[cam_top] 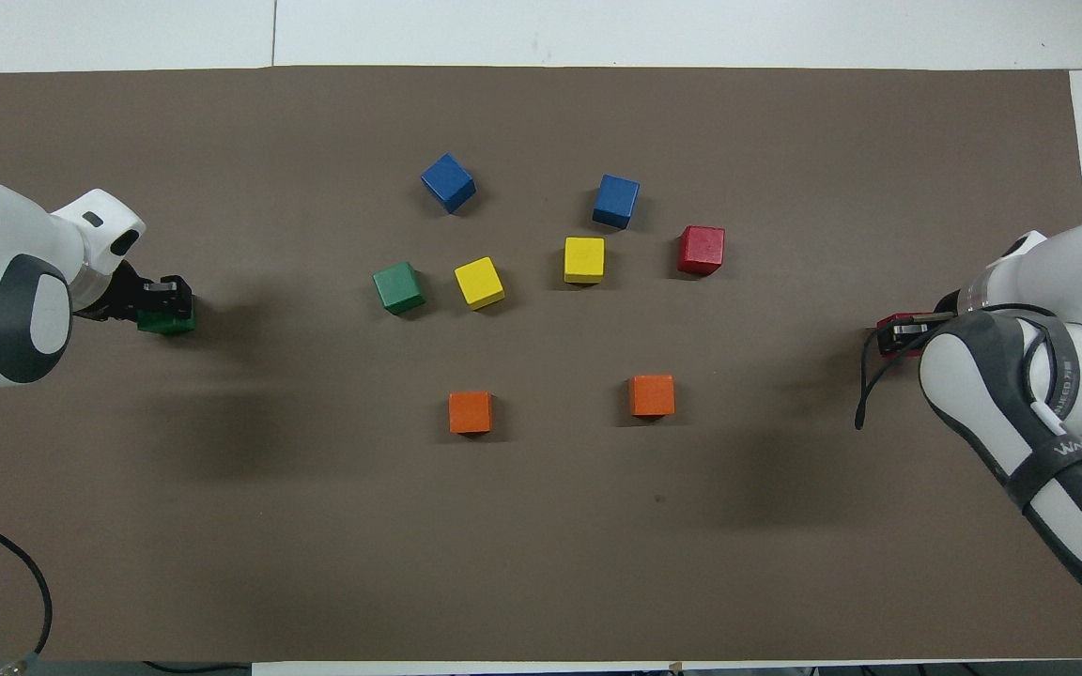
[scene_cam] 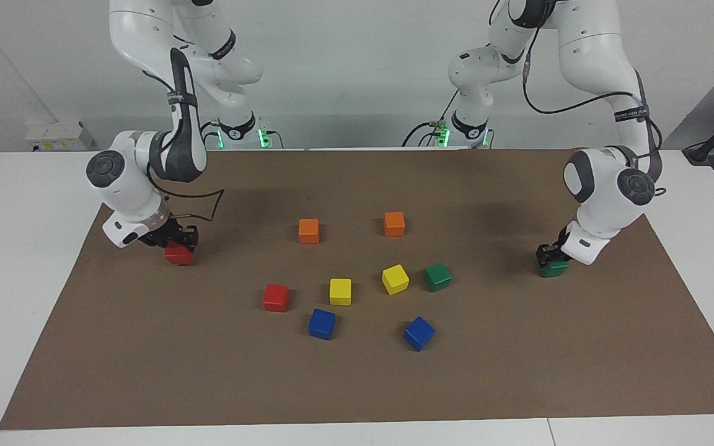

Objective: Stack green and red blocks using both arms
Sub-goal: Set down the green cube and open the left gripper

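My right gripper (scene_cam: 178,246) (cam_top: 894,330) is shut on a red block (scene_cam: 178,255) (cam_top: 890,337), low over the brown mat near the right arm's end of the table. In the overhead view the arm hides most of that block. My left gripper (scene_cam: 549,259) (cam_top: 168,307) is shut on a green block (scene_cam: 553,269) (cam_top: 167,325), low over the mat near the left arm's end. A second red block (scene_cam: 276,298) (cam_top: 701,250) and a second green block (scene_cam: 437,277) (cam_top: 398,287) lie loose on the mat in the middle cluster.
Two orange blocks (scene_cam: 308,230) (scene_cam: 394,223) sit nearer the robots than the cluster. Two yellow blocks (scene_cam: 340,291) (scene_cam: 395,279) lie between the loose red and green ones. Two blue blocks (scene_cam: 321,323) (scene_cam: 418,333) lie farther out. A black cable (cam_top: 865,394) loops off the right wrist.
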Action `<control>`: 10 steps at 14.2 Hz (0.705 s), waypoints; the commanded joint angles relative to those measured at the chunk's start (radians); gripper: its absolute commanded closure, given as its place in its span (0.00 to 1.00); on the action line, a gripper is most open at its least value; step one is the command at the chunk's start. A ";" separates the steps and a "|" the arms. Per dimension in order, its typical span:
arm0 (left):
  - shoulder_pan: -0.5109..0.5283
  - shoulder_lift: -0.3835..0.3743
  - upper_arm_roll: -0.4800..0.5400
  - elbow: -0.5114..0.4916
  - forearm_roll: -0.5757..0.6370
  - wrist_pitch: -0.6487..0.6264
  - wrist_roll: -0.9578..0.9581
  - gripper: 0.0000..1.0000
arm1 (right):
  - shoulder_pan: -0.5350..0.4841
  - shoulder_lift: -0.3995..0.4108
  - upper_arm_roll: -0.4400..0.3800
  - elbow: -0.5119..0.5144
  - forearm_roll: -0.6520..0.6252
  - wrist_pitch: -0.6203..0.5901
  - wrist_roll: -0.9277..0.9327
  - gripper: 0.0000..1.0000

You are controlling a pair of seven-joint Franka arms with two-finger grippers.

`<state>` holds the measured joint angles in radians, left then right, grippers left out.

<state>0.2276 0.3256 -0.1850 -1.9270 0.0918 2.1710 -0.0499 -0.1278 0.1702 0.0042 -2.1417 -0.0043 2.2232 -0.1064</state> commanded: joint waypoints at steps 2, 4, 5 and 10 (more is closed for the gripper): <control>0.004 0.007 -0.005 -0.029 -0.015 0.059 -0.013 0.00 | -0.016 -0.017 0.008 -0.026 0.001 0.033 -0.022 1.00; -0.005 0.006 -0.005 -0.018 -0.014 0.059 -0.002 0.00 | -0.015 -0.011 0.008 -0.027 0.001 0.052 -0.024 1.00; -0.007 0.004 -0.005 -0.001 -0.014 0.047 -0.002 0.00 | -0.015 -0.011 0.008 -0.029 0.001 0.053 -0.024 1.00; -0.072 -0.011 -0.014 0.141 -0.017 -0.137 -0.078 0.00 | -0.015 0.005 0.008 -0.029 0.000 0.062 -0.021 1.00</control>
<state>0.2169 0.3228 -0.2051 -1.8466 0.0863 2.1200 -0.0632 -0.1278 0.1772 0.0041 -2.1557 -0.0046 2.2584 -0.1064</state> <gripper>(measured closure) 0.000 0.445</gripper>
